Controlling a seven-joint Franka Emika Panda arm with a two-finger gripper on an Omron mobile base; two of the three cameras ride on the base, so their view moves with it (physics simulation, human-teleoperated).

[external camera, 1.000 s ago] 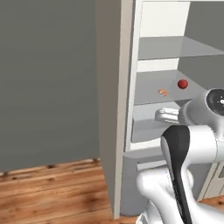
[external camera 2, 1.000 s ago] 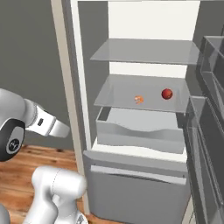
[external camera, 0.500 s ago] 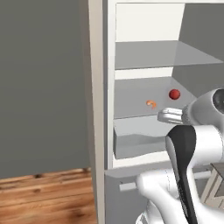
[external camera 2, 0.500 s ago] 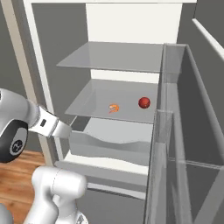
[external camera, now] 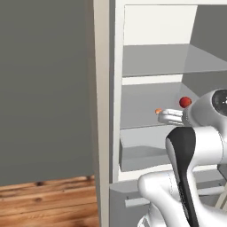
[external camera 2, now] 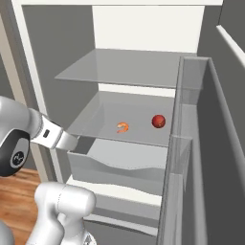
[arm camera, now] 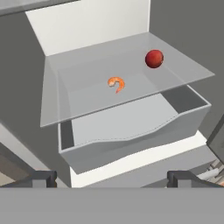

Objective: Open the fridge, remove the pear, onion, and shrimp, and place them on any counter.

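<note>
The fridge (external camera: 116, 88) stands open, white inside (external camera 2: 143, 28). On its middle grey shelf (arm camera: 87, 100) lie the dark-red onion (arm camera: 154, 58) and, to its left, the small orange curled shrimp (arm camera: 116, 83). Both also show on that shelf from the base cameras: onion (external camera: 185, 102) (external camera 2: 158, 121), shrimp (external camera: 158, 111) (external camera 2: 123, 127). My gripper (arm camera: 111, 179) is open and empty, held in front of the fridge at about shelf level, its fingertips (arm camera: 41, 178) far apart. From the left base view the gripper (external camera: 167, 116) sits just before the shelf edge. The pear and the counter are out of view.
A grey drawer (arm camera: 131, 135) sits under the shelf, its front pulled slightly out. An upper shelf (external camera 2: 124, 67) is bare. The open door with its bins (external camera 2: 210, 143) stands close on the right. A grey wall (external camera: 44, 88) and wooden floor (external camera: 44, 199) lie left.
The whole picture has shifted and the fridge interior looks larger and closer: the base has driven in. Onion and shrimp have not moved on the shelf. The gripper stays open.
</note>
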